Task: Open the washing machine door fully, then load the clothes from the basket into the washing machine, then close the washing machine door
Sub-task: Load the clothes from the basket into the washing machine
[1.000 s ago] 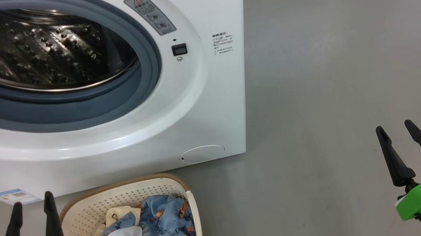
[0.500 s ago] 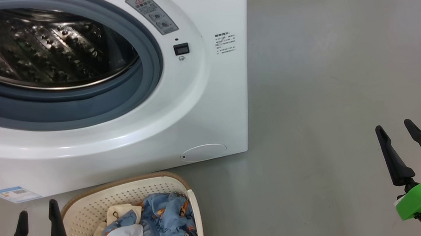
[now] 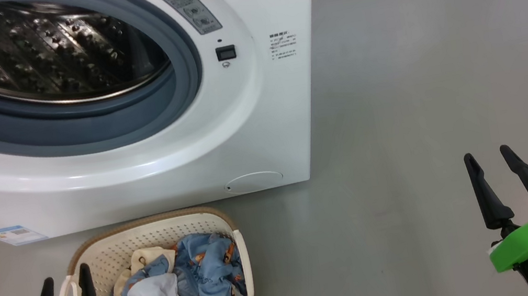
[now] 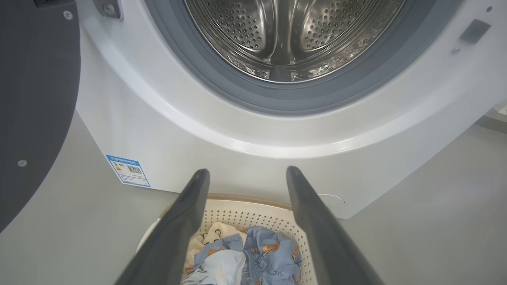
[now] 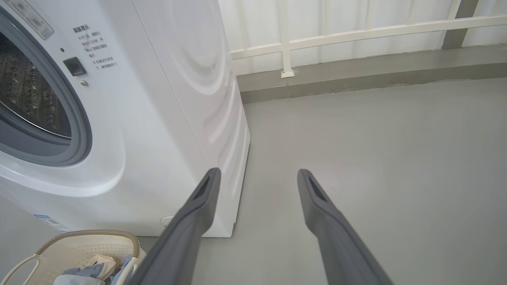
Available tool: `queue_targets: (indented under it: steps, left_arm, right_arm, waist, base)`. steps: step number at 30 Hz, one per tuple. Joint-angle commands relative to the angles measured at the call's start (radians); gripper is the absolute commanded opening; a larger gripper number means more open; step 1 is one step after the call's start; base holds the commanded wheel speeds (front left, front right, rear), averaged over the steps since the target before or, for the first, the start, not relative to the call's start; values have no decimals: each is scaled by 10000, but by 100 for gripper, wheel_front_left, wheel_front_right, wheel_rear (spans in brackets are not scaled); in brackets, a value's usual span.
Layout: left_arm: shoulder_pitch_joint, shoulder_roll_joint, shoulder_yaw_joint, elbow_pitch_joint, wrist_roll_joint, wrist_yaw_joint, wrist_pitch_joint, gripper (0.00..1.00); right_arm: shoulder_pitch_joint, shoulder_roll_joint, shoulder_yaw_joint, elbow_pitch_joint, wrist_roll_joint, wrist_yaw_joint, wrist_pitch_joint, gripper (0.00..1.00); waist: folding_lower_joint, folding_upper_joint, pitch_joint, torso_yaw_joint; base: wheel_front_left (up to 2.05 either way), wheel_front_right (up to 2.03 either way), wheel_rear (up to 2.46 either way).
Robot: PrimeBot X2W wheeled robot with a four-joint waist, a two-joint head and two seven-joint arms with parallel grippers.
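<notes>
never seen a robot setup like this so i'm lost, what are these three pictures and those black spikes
This is a wheeled robot with two arms; the black spikes are the fingers of its pincers. One picture looks down from its head: left pincer lower left, right pincer lower right, both open and empty. The other two come from wrist cameras looking along each pincer's fingers. On the grey floor stands a white washing machine, its dark door swung open, steel drum showing. Before it sits a cream basket of blue and pale clothes.
</notes>
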Motion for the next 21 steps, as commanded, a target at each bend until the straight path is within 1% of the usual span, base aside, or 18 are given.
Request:
queue_targets:
  steps: [1,7,12,21]
  left_arm:
    - [-372,337,254,26,-80,-15,-63,100]
    - [-704,422,-4,918,-229,-15,-63,100]
    - [-1191,471,-410,1836,-528,-15,-63,100]
    - [-2315,629,-1433,3588,-1283,-15,-63,100]
  right_arm:
    - [-231,-61,255,-290,-54,14,-118,100]
    - [-416,11,319,-367,-109,14,-118,100]
    - [-642,96,416,-484,-177,14,-118,100]
    - [-1081,226,507,-722,-320,14,-118,100]
  waist:
    - [0,0,156,-39]
    - [0,0,495,-150]
    - [0,0,922,-306]
    - [0,0,1877,-547]
  base:
    - [0,0,0]
    - [0,0,0]
    - [0,0,0]
    - [0,0,0]
